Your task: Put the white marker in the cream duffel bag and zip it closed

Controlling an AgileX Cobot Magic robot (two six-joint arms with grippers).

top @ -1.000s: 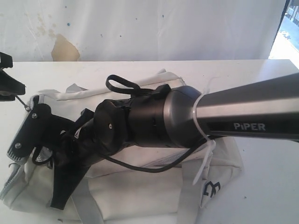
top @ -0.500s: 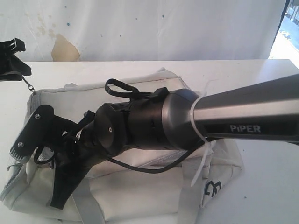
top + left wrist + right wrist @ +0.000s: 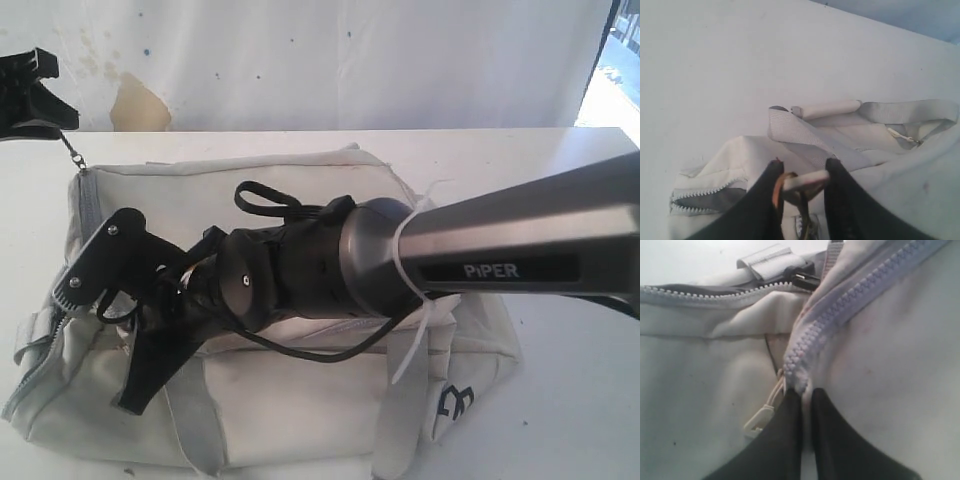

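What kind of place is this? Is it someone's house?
Probably a robot test lab, not a house: a bare white table, a stained white backdrop, and a robot arm marked PIPER working over a cream duffel bag.

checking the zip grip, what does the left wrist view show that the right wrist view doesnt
Only the left wrist view: the left tool shut on a zipper pull.
Only the right wrist view: the right tool shut on the cream duffel bag at the end of a closed zipper track, a loose cream pull tab beside it.
Both: the bag's cream fabric, a grey webbing strap, a partly open zipper and the white table.
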